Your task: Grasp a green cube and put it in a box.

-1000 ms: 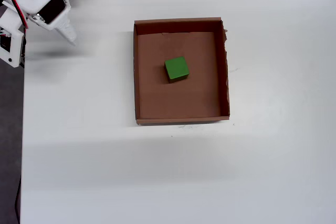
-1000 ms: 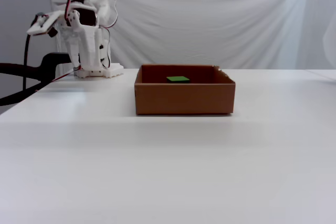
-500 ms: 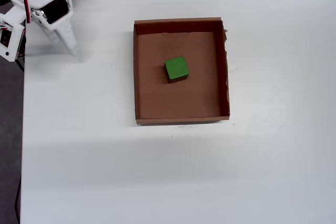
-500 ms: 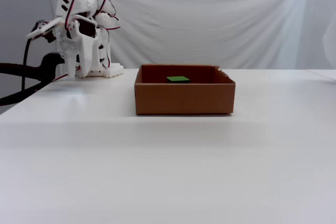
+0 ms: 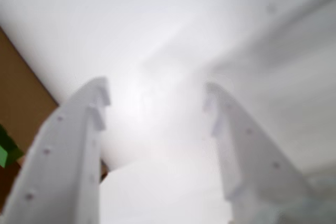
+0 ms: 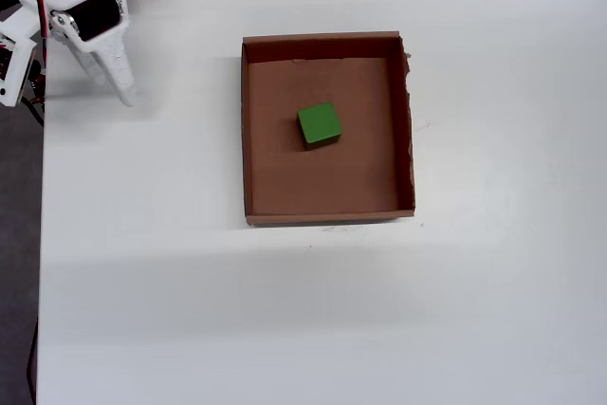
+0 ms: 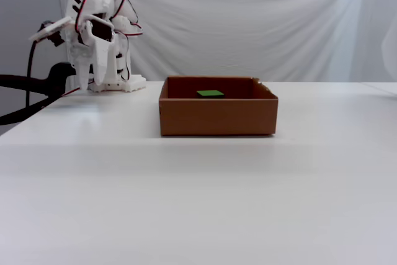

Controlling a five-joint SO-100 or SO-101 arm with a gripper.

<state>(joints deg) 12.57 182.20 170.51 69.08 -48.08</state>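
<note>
A white tabletop [image 6: 285, 320] fills the scene, backed by a draped white cloth [image 7: 248, 23] in the fixed view. On it sits the shallow rectangular brown cardboard box [image 6: 248, 139] with low walls, its right-hand edge slightly ragged in the overhead view. The small bright-green matte cube [image 6: 320, 124] lies flat on the box floor, near the middle, clear of every wall; in the fixed view only its top [image 7: 210, 94] shows above the near wall.

The white two-finger gripper [image 5: 156, 103] hangs empty over bare table with its fingers spread wide apart, the box corner and a sliver of green just visible at the left edge of the wrist view. In the overhead view the arm [image 6: 90, 21] is folded at the top-left corner, well apart from the box.

The cube appears already placed, so what remains is judged to be only parking the arm. Doing that well means keeping the fingers high and away from the cardboard walls, so the light box is not nudged.

No brand, label or readable writing shows on any of these things.
</note>
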